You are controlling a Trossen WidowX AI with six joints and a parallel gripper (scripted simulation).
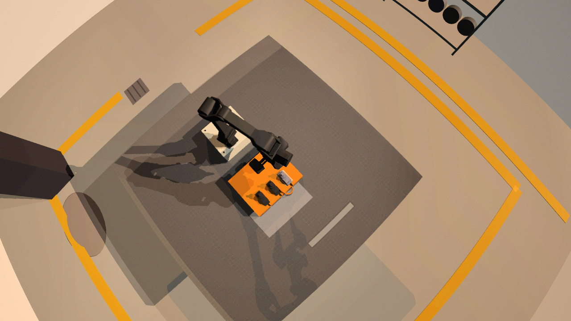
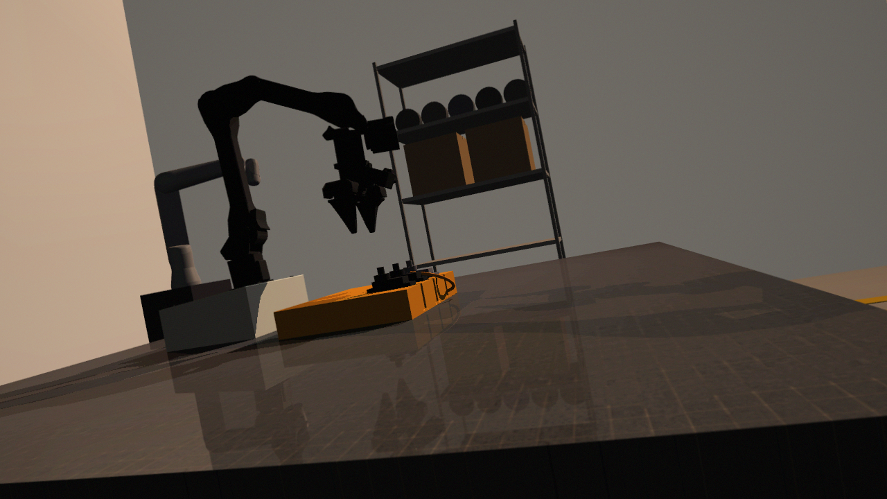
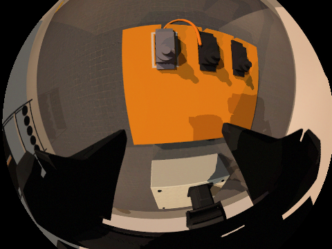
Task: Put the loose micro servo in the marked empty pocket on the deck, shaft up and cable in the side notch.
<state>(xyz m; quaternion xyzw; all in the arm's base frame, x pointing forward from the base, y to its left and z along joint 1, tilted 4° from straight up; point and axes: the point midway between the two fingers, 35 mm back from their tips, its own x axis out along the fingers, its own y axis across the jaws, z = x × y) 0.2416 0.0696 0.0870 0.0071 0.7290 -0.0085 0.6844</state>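
The grey micro servo (image 1: 284, 177) (image 3: 165, 48) sits at the marked pocket (image 3: 153, 51) on the orange deck (image 1: 239, 179) (image 2: 347, 319) (image 3: 155, 104), its shaft pointing up. Pale outline shows on both sides of it. Whether both ears lie flat cannot be told. Its orange cable (image 1: 292, 188) (image 2: 453, 285) (image 3: 181, 20) leaves at the deck-edge notch and arches over to the neighbouring dark servo; how deep it lies in the notch is unclear. My gripper (image 2: 363, 232) (image 3: 176, 131) is open and empty, high above the deck and off to the base side of the servo.
Two dark servos (image 1: 273, 187) (image 1: 262, 198) (image 3: 208, 52) (image 3: 239, 58) stand in a row beside the grey one. The pale base block (image 2: 211, 316) (image 3: 183, 171) of my arm is close behind the deck. A pale mat (image 1: 269, 227) and a light bar (image 1: 331, 224) lie beyond the deck's notched edge.
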